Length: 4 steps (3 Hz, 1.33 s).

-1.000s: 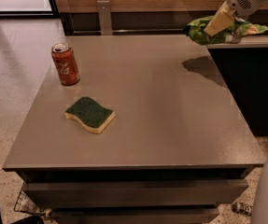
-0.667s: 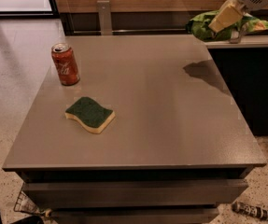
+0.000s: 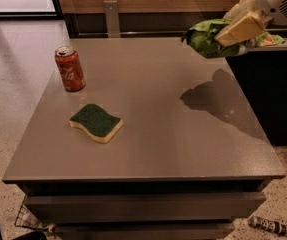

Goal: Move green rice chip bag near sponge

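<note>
The green rice chip bag (image 3: 203, 38) hangs crumpled in my gripper (image 3: 228, 34) above the table's far right corner, well off the surface. The gripper's cream fingers (image 3: 239, 29) are shut on the bag, and the arm comes in from the upper right. The bag's shadow (image 3: 218, 96) falls on the right half of the table. The sponge (image 3: 96, 122), dark green on top with pale yellow foam, lies flat on the left front part of the table, far from the bag.
A red soda can (image 3: 70, 68) stands upright at the table's left, behind the sponge. The grey table (image 3: 153, 154) has drawers under its front edge. A dark counter (image 3: 273, 84) borders the right side. A wooden wall runs behind.
My gripper with the bag has shifted left and slightly higher, over the table's far right corner. The sponge and can have not moved.
</note>
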Motion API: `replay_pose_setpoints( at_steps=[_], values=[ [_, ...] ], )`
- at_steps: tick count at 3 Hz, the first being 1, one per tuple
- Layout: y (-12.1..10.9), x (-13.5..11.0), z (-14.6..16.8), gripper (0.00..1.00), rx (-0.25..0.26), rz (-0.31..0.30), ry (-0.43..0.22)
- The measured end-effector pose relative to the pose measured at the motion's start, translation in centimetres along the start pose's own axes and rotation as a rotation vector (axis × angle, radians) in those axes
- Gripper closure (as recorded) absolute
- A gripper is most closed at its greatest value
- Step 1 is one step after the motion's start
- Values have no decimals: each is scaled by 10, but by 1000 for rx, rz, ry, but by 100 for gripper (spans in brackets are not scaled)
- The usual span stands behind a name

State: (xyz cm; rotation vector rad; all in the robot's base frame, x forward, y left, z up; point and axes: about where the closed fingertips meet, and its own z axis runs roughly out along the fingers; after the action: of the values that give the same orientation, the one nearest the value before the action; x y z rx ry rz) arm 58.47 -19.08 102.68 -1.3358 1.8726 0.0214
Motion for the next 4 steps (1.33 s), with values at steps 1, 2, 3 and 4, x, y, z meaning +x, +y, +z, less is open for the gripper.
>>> replay_pose_setpoints(
  at_steps=[1, 2, 3, 4],
  values=[
    [40, -16, -7, 100, -28, -52, -91],
    [78, -33, -15, 100, -69, -162, -156],
    [79, -35, -16, 100, -65, -211, -162],
    [79, -36, -16, 100, -65, -206, -161]
  ],
)
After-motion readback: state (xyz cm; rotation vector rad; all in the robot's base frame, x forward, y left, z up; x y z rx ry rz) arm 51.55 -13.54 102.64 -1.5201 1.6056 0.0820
